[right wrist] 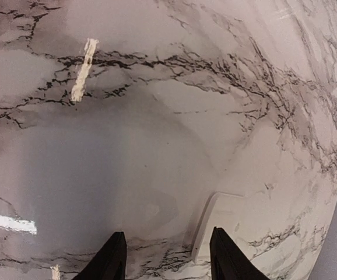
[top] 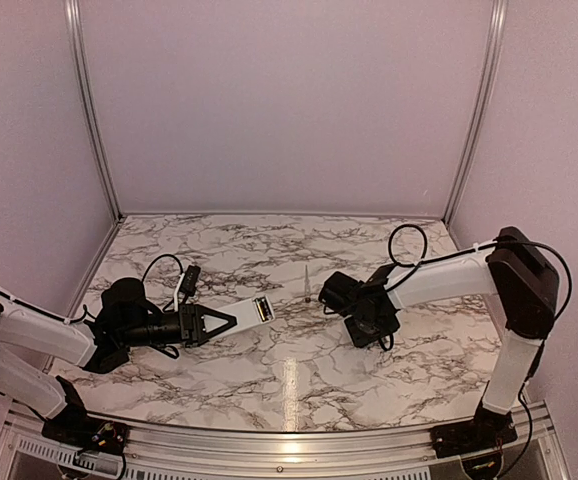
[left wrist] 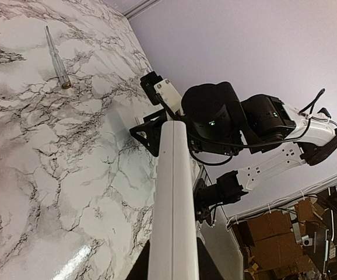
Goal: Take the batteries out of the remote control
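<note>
My left gripper [top: 219,320] is shut on the near end of the white remote control [top: 249,312], holding it off the marble table [top: 299,380]. In the left wrist view the remote control [left wrist: 174,192] runs straight out from between the jaws of the left gripper [left wrist: 173,259]. A small dark opening [top: 262,308] shows near its far end; I cannot make out the batteries in it. My right gripper [top: 329,296] hangs just beyond that end. In its own view the right gripper [right wrist: 167,256] is open and empty, close over the table, with a flat white cover-like piece [right wrist: 232,224] lying beside the right fingertip [right wrist: 224,256].
A long thin grey rod with a dark tip [top: 309,283] lies on the table behind the remote's far end, also in the left wrist view as the rod [left wrist: 58,55]. Pale enclosure walls [top: 289,100] close the table at the back and both sides.
</note>
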Motion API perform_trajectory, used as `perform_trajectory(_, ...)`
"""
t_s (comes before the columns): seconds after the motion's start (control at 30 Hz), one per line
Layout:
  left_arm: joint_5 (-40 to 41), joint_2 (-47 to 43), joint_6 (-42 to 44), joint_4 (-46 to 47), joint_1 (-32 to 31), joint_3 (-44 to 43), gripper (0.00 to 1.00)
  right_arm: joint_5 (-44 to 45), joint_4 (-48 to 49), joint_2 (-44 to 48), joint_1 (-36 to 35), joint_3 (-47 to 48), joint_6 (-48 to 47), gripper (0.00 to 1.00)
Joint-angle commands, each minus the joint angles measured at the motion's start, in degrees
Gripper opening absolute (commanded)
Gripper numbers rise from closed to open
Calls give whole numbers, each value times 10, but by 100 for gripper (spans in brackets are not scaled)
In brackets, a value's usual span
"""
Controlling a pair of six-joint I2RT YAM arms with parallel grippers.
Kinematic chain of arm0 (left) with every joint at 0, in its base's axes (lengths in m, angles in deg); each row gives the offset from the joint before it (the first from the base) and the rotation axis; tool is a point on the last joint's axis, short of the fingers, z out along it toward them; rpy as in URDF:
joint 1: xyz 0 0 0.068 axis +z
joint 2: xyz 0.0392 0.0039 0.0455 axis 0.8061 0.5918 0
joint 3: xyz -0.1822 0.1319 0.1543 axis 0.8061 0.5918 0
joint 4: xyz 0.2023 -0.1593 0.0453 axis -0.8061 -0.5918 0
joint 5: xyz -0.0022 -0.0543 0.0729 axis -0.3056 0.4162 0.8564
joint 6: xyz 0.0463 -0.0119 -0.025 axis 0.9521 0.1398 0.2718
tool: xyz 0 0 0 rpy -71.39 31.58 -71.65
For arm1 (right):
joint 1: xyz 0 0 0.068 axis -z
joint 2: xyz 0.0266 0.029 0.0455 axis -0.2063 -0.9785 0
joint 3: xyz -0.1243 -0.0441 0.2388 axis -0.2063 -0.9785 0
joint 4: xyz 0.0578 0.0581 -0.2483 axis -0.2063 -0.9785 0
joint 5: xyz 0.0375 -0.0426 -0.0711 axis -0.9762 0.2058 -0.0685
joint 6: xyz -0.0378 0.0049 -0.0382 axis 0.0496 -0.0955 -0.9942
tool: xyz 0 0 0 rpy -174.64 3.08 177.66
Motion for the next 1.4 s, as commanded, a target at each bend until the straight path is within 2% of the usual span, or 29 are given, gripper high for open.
perform_trajectory(0.0,-7,-9,6,14,6,7,0,-43,41,38,-8,-10,-16,49)
perform_trajectory(0.07,-8,-9,8,13,7,8,0,-50,48,55,-15,-12,-18,50)
perform_trajectory(0.23,-11,-11,14,9,11,8,0,-65,67,90,-30,-18,-25,64)
perform_trajectory(0.43,2,-26,33,-19,15,6,0,-80,108,124,-37,-28,-24,67)
perform_trajectory(0.67,19,-46,45,-43,15,7,0,-132,218,137,-38,-48,-17,77)
perform_trajectory(1.13,15,-27,42,-50,16,1,0,-102,252,17,-34,61,12,74)
perform_trajectory(1.27,-2,-1,41,-46,15,-9,0,-103,254,22,-32,64,3,73)
perform_trajectory(1.37,-36,54,17,8,15,-16,0,-98,251,50,-24,43,2,73)
